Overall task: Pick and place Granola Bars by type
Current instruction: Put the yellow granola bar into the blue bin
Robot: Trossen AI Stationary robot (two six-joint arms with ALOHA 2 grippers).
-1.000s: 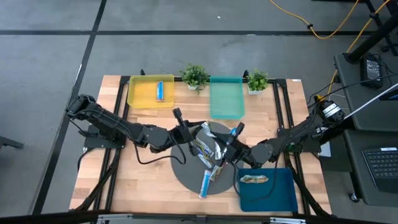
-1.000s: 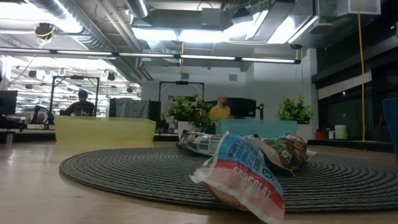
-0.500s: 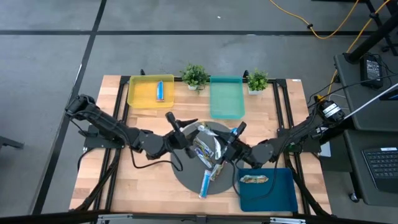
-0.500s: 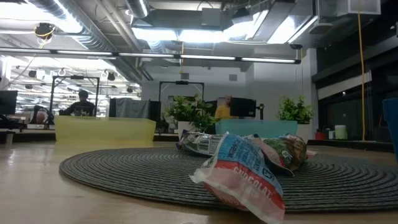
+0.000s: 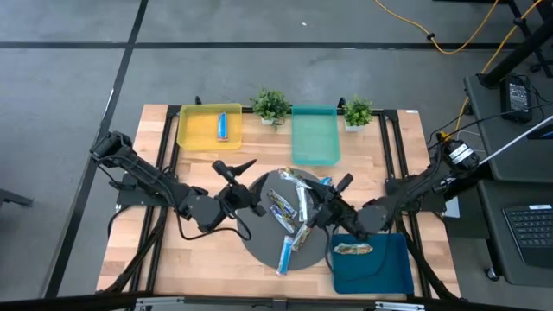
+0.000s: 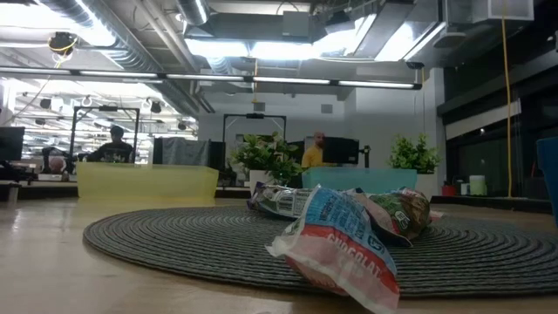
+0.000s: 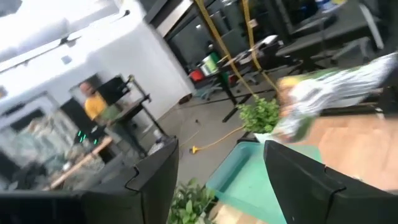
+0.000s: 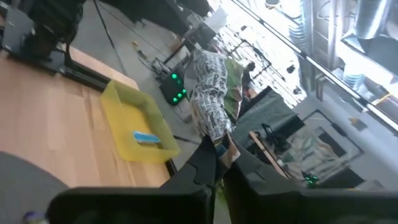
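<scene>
On the table [image 5: 173,259], the Granola Bars [image 5: 289,214] lie in a loose pile on the round grey mat [image 5: 259,246], between the two arms. The right gripper [image 5: 333,192] sits at the pile's right edge, jaws clenched on a green-and-white bar [image 8: 214,99] held about level. The left gripper [image 5: 233,168] hangs at the mat's left edge with jaws released and empty, the nearest bars to its right.

The table [image 5: 216,250] is pale, smooth planked wood framed in black metal. On it lies a round grey mat [image 6: 174,240] of ribbed woven cord, matt and rough. The granola bars [image 6: 344,244] wear shiny, crinkled foil wrappers. The yellow tray [image 5: 194,130] and teal tray [image 5: 313,142] look like translucent glossy plastic, the blue tray [image 5: 389,272] duller.
</scene>
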